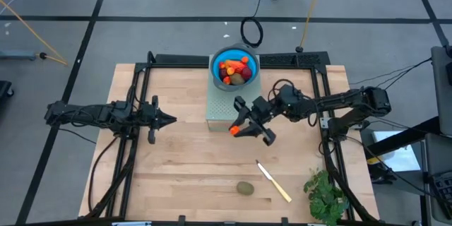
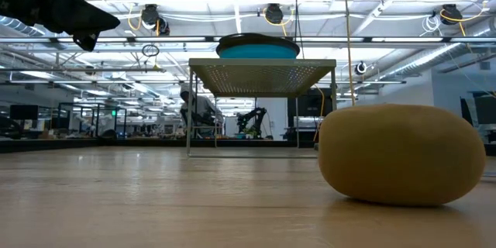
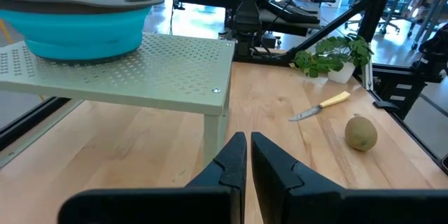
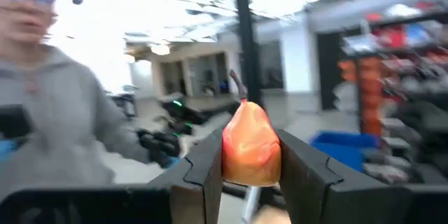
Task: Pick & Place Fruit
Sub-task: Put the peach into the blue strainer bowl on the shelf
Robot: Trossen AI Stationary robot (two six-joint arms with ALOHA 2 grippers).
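R hand (image 1: 238,130) is up off the tabletop (image 1: 176,176), just in front of the green perforated stand (image 1: 219,109), pinching an orange-red pear (image 4: 250,147) w/ a short stem betw. its two fingers (image 4: 203,164); the pear sits right in the grip, sides touching both. Blue bowl (image 1: 214,62) on the stand holds more fruit (image 1: 234,70). A kiwi (image 1: 244,188) lies on the tabletop near the front edge, well apart from both hands, w/ a cream knife (image 1: 273,181) beside it and a leafy bunch (image 1: 326,194) at the R corner. L hand (image 1: 168,119) hangs over the L side, fingers pressed together, holding nothing. A person in grey (image 4: 63,119) shows behind the pear.
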